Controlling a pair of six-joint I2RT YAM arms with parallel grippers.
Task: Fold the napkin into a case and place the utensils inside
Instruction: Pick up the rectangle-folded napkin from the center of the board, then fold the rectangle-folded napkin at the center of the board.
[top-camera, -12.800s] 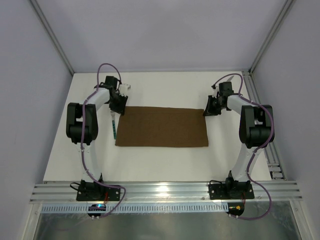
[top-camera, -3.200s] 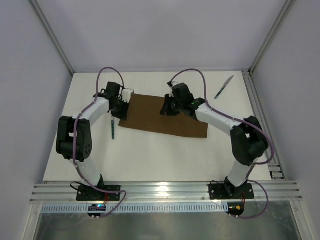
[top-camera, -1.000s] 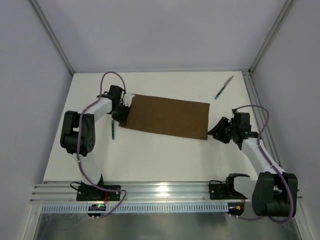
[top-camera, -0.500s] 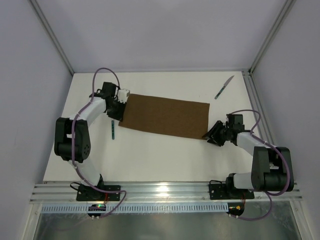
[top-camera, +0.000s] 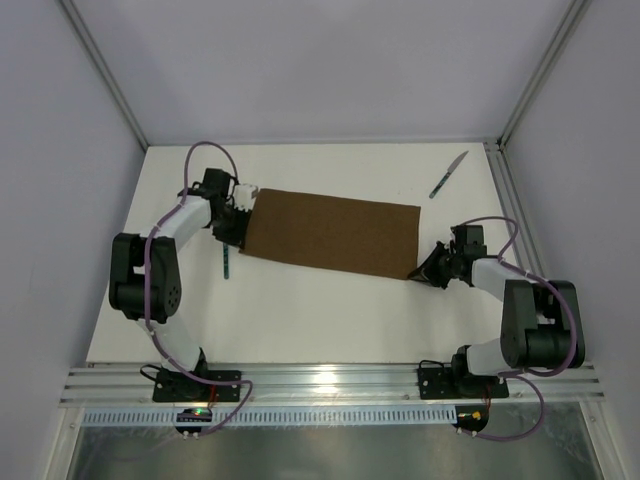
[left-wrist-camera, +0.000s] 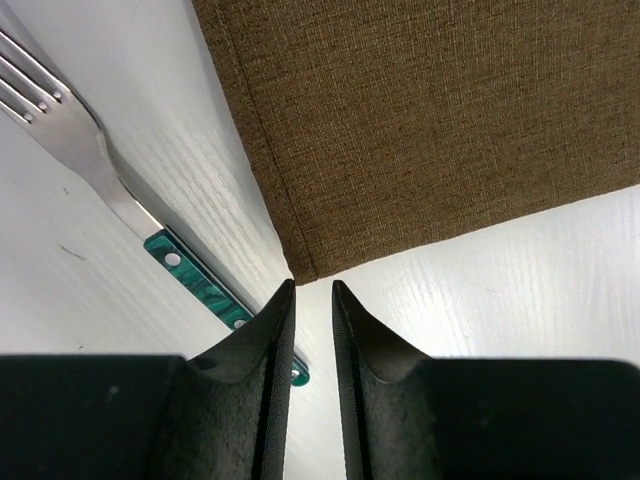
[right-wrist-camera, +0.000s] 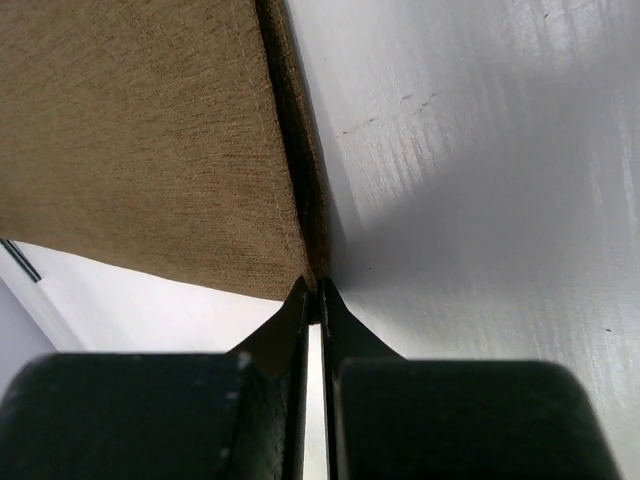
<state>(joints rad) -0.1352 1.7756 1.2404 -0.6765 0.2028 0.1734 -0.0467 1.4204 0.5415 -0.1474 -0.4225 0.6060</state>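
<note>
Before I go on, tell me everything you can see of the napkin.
The napkin is dark brown woven cloth, lying flat on the white table as a long, slightly skewed rectangle. Two layers show at its right edge. The right gripper is shut on its near right corner; the left gripper, jaws narrowly apart, sits at a left corner. The fork lies beside it, apart.
</note>
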